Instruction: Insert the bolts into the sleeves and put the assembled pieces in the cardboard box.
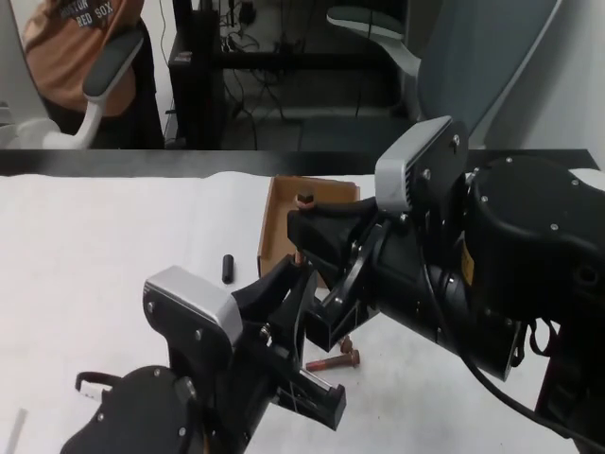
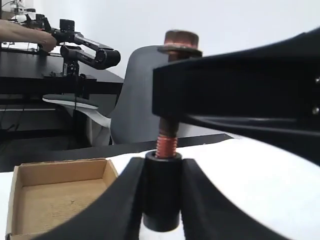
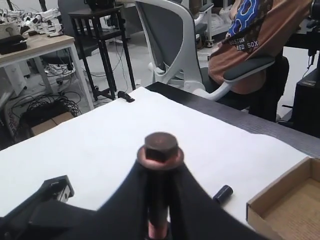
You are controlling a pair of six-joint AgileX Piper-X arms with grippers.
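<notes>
Near the cardboard box (image 2: 60, 172), the left tool (image 2: 161, 210) clamps the black sleeve (image 2: 162, 175) upright. The right tool (image 3: 160, 205) pinches the bolt (image 3: 161, 150) by its shank below the head, threads meeting the sleeve's mouth. Both parts seem rigid, light and slippery.

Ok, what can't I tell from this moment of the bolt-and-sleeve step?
How deep the bolt sits: in the left wrist view the sleeve hides its tip.
Contents of the cardboard box: in the high view the right arm covers most of it, and both wrist views cut it off at an edge.
Number of loose bolts: in the high view the right arm overhangs that spot, so more may be hidden.
</notes>
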